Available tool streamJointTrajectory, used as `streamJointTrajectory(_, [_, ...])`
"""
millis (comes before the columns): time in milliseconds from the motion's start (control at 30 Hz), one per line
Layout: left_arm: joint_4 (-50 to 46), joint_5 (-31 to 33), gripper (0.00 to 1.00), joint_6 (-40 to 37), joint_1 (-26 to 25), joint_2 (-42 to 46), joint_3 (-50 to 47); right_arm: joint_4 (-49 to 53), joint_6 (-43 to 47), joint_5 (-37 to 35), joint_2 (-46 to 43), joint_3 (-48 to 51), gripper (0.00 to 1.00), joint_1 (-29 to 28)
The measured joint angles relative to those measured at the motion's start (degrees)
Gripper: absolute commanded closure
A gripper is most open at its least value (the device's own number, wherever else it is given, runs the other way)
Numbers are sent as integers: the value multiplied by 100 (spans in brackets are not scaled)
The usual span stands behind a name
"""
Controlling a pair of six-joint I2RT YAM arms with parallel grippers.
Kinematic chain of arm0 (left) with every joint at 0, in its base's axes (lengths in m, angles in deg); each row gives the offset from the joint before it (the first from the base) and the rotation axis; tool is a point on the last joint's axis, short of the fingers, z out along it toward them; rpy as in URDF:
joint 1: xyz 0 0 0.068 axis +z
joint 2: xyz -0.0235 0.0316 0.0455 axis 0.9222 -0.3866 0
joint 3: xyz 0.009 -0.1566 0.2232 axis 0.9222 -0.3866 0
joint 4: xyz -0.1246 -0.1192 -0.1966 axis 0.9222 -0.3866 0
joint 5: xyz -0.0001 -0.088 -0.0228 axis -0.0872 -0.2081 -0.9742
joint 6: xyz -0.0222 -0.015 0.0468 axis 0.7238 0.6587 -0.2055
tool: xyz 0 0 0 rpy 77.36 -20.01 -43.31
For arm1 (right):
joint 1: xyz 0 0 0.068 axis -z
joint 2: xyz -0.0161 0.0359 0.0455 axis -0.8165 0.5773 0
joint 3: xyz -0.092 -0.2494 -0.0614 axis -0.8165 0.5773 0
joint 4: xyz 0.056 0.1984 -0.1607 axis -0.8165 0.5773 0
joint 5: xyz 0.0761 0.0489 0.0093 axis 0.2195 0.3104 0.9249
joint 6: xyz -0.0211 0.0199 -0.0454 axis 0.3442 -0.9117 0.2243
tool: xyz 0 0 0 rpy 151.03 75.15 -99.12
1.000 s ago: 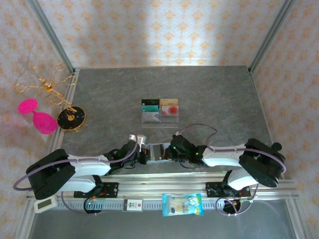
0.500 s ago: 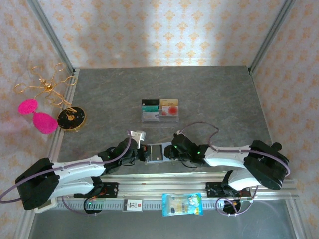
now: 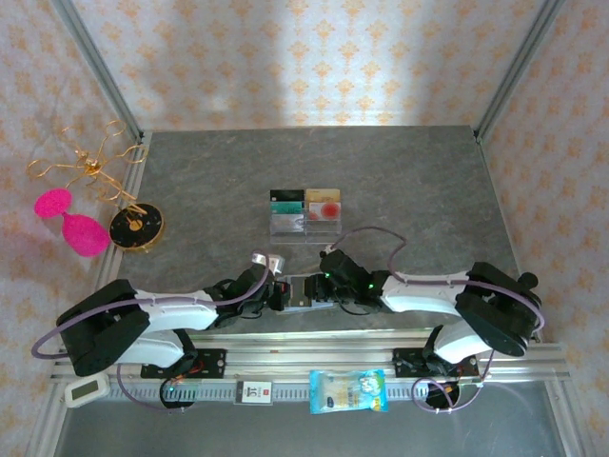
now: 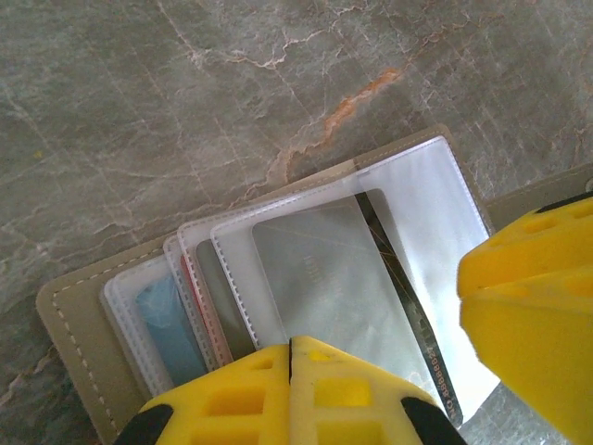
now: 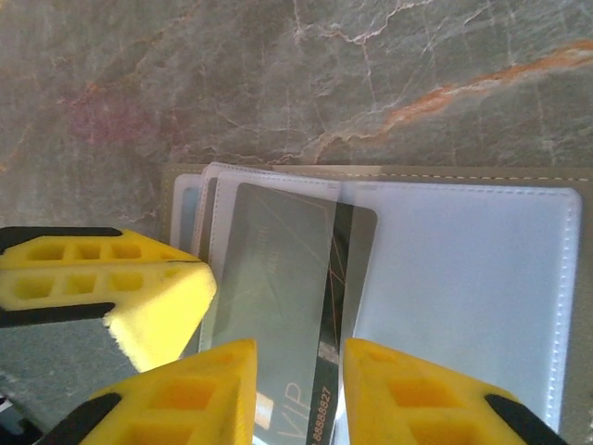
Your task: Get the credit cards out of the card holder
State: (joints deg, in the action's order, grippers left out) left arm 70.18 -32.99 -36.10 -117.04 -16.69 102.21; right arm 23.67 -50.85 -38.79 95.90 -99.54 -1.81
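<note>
Two sets of jaws over the open card holder [image 4: 69,311]: we see the left gripper [image 4: 290,348] closed, the right gripper [image 5: 299,357] parted astride a half-out grey VIP card [image 5: 278,250].

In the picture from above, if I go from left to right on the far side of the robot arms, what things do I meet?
A bright pink plastic goblet → round black disc with a gold rim → clear acrylic tray.

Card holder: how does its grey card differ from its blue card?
The grey card lies on top, mostly visible; the blue card is a sliver under other sleeves. The grey card pokes past its sleeve; the blue card sits tucked in. Both lie in the open card holder.
</note>
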Motion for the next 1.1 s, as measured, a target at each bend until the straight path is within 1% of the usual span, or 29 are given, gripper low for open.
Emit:
streamJointTrajectory(200, [17, 4, 100, 0, 0, 68, -33, 2, 107, -63, 199, -286, 71, 2])
streamJointTrajectory(433, [33, 0, 100, 0, -13, 481, -46, 9, 142, -203, 256, -407, 72, 50])
streamJointTrajectory(733, [291, -111, 100, -20, -87, -424, 214, 46, 136, -293, 356, -411, 72, 142])
streamJointTrajectory(967, [321, 4, 100, 2, -87, -214, 13, 52, -48, -505, 555, -306, 74, 203])
streamJointTrajectory(1100, [562, 4, 100, 24, -85, -101, -221, -70, -225, -675, 507, -138, 74, 197])
